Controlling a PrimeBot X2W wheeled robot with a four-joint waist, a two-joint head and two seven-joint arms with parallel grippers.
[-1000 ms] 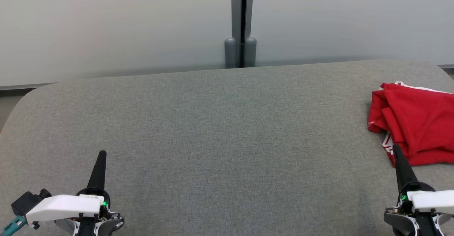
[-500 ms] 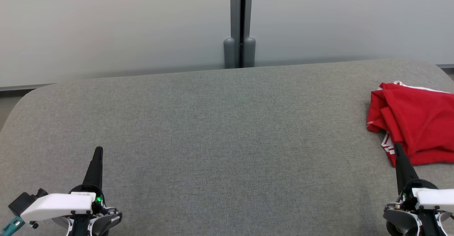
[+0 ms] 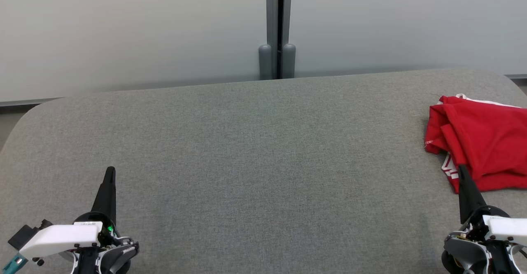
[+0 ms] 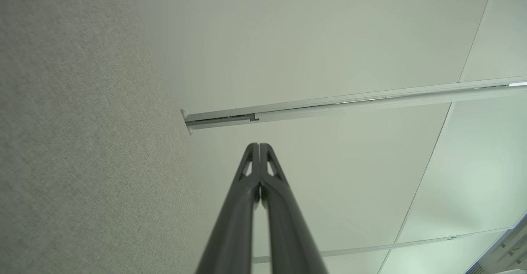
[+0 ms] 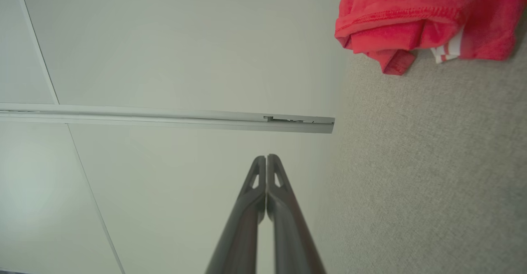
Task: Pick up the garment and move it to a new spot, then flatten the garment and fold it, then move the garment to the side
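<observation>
The garment (image 3: 483,142) is a red cloth with white trim, lying in a folded heap at the right edge of the grey padded surface (image 3: 263,150); the right wrist view has it (image 5: 411,18) at the upper right. My right gripper (image 3: 462,170) sits at the lower right, shut and empty, its tip just in front of the garment's near edge. In its own wrist view the right gripper (image 5: 266,157) has both fingers pressed together. My left gripper (image 3: 110,171) rests at the lower left, far from the garment, also shut with nothing in it, as its wrist view (image 4: 259,145) confirms.
A pale wall with a vertical grey post (image 3: 278,26) stands behind the surface's far edge. The padded surface has rounded corners at far left and far right. Wide bare grey fabric lies between the two grippers.
My left gripper has slid slightly up and outward in the head view and the right has barely moved, both staying shut. The garment has barely shifted in the picture.
</observation>
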